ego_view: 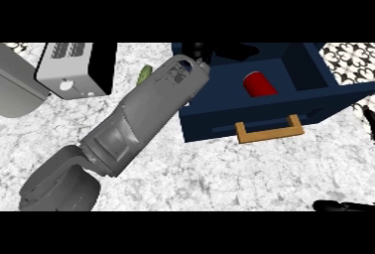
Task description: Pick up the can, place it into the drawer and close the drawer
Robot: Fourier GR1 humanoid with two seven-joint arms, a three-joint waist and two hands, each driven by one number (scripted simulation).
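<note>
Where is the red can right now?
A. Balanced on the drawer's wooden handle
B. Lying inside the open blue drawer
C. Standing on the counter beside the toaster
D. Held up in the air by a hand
B. The red can lies inside the open blue drawer, behind its front panel and wooden handle, with no hand round it.

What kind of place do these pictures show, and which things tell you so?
Probably a kitchen counter. A speckled white stone-like worktop carries a silver toaster-like appliance and an open dark blue drawer box with a wooden handle, holding a red can.
</note>
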